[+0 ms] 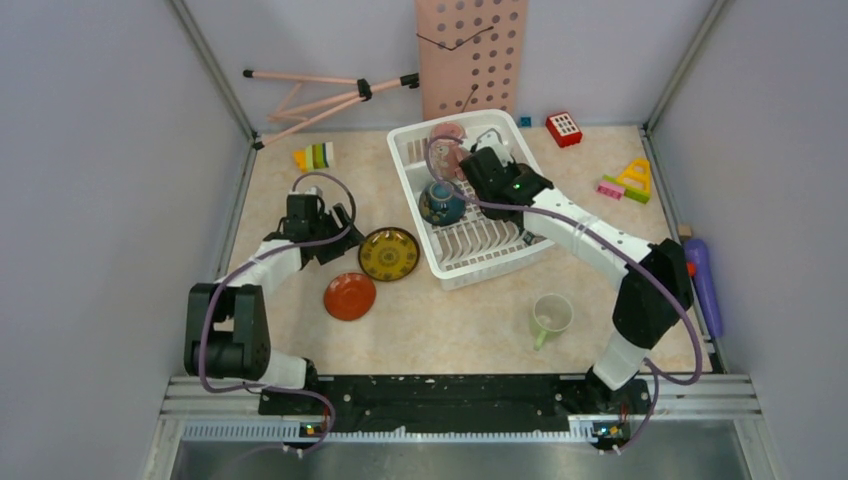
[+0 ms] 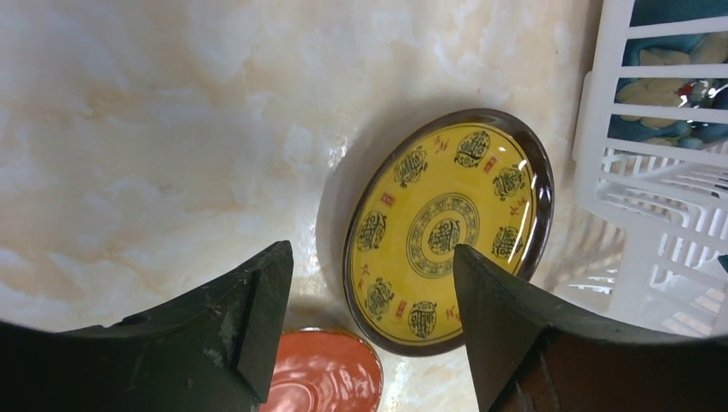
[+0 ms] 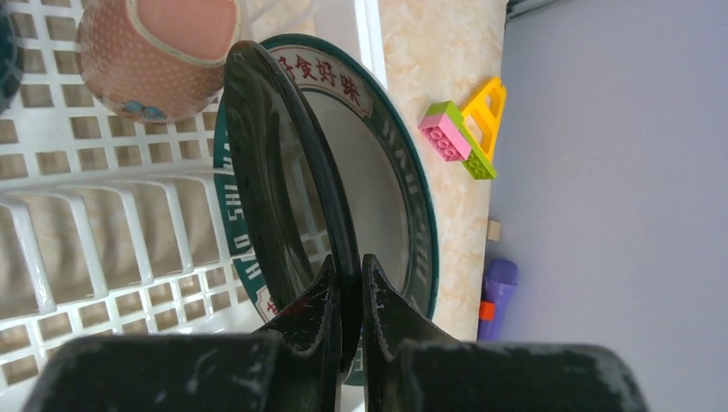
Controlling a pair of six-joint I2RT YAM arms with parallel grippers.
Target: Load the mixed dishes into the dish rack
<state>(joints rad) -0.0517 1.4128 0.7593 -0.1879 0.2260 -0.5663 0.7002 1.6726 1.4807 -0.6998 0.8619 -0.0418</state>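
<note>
From above, the white dish rack (image 1: 412, 190) sits mid-back on the desk (image 1: 460, 335), with a pink mug (image 1: 447, 135) at its far end and a blue-outside bowl (image 1: 441, 202) by its left wall. The right hand (image 1: 476, 160) is above the rack, and its own bulk hides what it grips. The left hand (image 1: 336, 232) hangs left of the rack beside a yellow plate (image 1: 389, 254), with an orange-red saucer (image 1: 350, 296) nearer the arms and a pale green mug (image 1: 551, 315) alone on the right. A pegboard (image 1: 470, 55) leans on the back wall by a folded tripod (image 1: 330, 95), toy blocks (image 1: 634, 178) lie scattered behind, and a purple bottle (image 1: 703, 285) lies at the right edge. At the left wrist, that hand's fingers (image 2: 257, 318) are spread wide and empty above the yellow plate, which lies flat near the rack wall. Its ring of seal-like characters is too stylised to read, and the saucer is cut off below. At the right wrist, the fingers are pinched tight on the rim of a black plate (image 3: 283, 172) standing on edge in the rack. Behind it stands a lettered plate (image 3: 391, 180), with red Chinese characters on its rim and white Latin letters beginning "HAO SH", the rest hidden.
</note>
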